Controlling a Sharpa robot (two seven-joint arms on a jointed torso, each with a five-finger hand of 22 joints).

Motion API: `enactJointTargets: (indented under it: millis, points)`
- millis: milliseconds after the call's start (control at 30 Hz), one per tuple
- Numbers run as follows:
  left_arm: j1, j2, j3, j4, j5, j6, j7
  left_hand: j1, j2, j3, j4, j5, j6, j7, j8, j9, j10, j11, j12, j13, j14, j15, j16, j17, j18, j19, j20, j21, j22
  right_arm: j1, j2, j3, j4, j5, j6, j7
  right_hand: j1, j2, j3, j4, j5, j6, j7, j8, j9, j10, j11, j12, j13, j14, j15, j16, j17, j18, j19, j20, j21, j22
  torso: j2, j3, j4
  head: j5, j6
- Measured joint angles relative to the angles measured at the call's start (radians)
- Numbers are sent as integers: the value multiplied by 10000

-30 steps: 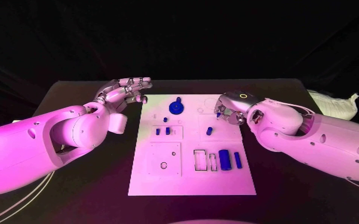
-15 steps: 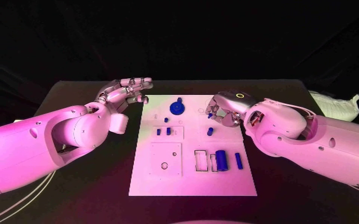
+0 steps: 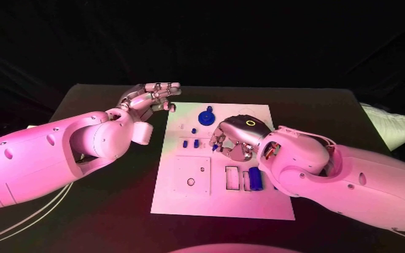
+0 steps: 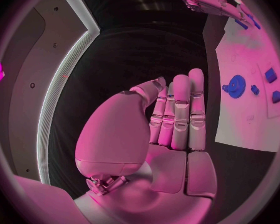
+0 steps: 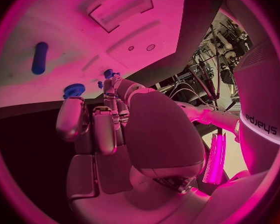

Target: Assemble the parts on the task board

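1. Hovering over the middle of the white task board point(image 3: 221, 200), the right hand point(image 3: 234, 137) pinches a small blue part point(image 5: 108, 73) at its fingertips.
2. The left hand point(image 3: 152, 98) hangs just off the board's far left corner, fingers straight and together, holding nothing.
3. A blue gear point(image 3: 206, 115) sits on the board's far end.
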Motion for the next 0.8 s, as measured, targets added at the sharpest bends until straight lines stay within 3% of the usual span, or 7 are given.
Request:
enactJointTargets:
  millis: [333, 600, 800]
  points:
    - [0, 52, -1, -3, 1, 14, -4, 0, 0, 0, 0, 0, 0, 0, 0, 0, 0, 0, 0, 0, 0, 1, 0, 1, 0, 0, 0, 1, 0, -393, 678, -160, -522, 128, 234, 184, -40, 40, 40, -41, -20, -17, 16, -9, 0, -1, 1, -40, -24, 0, 0, 0, -13, -1, 0, 0, 0, -23, 11, 4, -2, 154, -142]
    - [-1, 61, -1, -4, 2, 26, -9, 0, 0, 0, 0, 0, 0, 0, 0, 1, 0, 0, 0, 1, 1, 1, 0, 1, -1, 0, 0, 2, 1, -506, 904, -255, -812, 224, 431, 299, -40, 39, 39, -41, 0, -18, 17, -45, 8, -1, 2, -40, -28, 0, 0, 0, -13, -1, 0, 0, 0, -37, 12, 9, -7, 239, -222]
    - [-1, 62, -1, -2, 2, 37, -15, 0, 0, -2, -2, 0, 0, 0, 0, 1, -3, -3, 0, 1, 1, 2, 0, 0, 0, 0, 0, 4, 1, -515, 989, -249, -938, 249, 448, 382, -45, 33, 67, -70, 10, -32, 32, -79, 43, -1, 2, -41, -35, 0, 0, -1, -13, 0, 0, 0, 0, -37, 7, 12, -13, 267, -248]
